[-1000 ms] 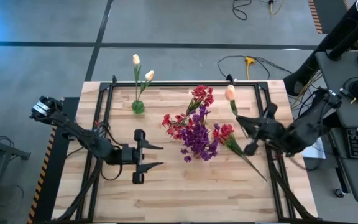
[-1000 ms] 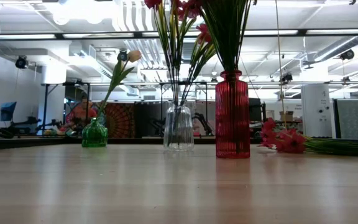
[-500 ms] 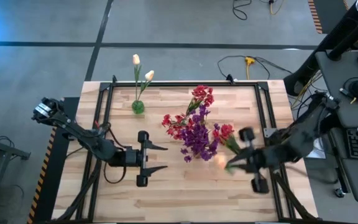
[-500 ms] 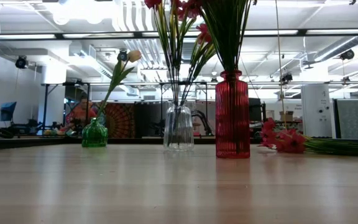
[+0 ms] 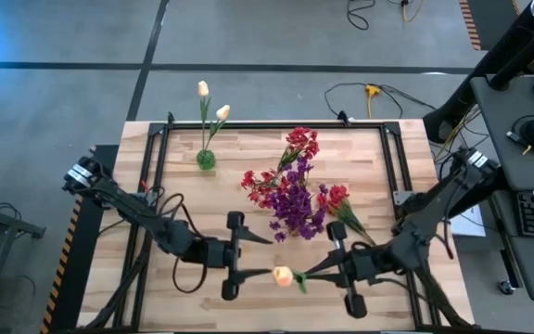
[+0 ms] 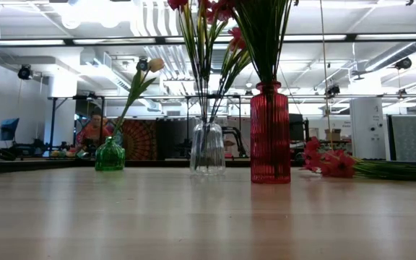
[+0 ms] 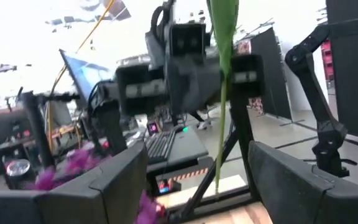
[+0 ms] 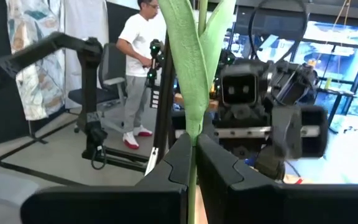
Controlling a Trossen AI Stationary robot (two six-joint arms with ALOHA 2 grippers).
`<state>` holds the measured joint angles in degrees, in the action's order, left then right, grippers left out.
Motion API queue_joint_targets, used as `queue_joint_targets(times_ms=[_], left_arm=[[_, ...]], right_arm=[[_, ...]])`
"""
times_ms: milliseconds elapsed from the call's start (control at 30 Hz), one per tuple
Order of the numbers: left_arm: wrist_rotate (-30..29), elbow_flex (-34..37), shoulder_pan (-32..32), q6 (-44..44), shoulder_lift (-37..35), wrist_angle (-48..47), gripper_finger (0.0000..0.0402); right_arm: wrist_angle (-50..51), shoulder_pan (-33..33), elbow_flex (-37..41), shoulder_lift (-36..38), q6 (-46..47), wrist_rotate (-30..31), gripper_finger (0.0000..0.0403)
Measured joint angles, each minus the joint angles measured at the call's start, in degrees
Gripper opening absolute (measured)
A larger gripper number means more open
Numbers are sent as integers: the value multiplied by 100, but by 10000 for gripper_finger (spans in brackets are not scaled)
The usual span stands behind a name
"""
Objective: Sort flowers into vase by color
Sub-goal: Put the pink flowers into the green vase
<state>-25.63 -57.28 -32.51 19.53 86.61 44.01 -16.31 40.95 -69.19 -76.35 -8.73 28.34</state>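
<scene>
A cream-yellow tulip is held upright in the air in my right gripper, which is shut on its green stem; its bud points up. My left gripper is open and faces it. In the left wrist view the stem stands between my left gripper's fingers, apart from both. A green vase holds two tulips, a clear vase red flowers, a red vase purple flowers. A red flower lies flat on the table. My right gripper pinches the tulip's stem between its two fingers, below the long leaf. The fingers are level and point toward the table's left, and the stem runs on down below them. The tulip is lifted clear, and its lower stem hangs below the gripper.
The three vases stand in the table's far and middle part. The loose red flower's stem reaches toward my right arm. Bare wood shows along the near edge. A person stands in the room beyond the table.
My right gripper has swung from the table's right side toward the near edge and left, turning until its fingers point left. The tulip, whose bud had pointed toward the far edge, is now held upright near the near edge. My left gripper has moved right and nearer, toward the bud.
</scene>
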Motion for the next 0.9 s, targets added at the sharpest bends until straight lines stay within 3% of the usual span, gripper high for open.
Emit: queue_joint_targets(times_ms=[600,900], left_arm=[[872,-1531,-14,551,1020,-7,258],[978,-1794,17,553,1287,-33,188]], right_arm=[[-182,-132,2,-447,20,26,12],[-239,-326,7,-447,-28,13,12]])
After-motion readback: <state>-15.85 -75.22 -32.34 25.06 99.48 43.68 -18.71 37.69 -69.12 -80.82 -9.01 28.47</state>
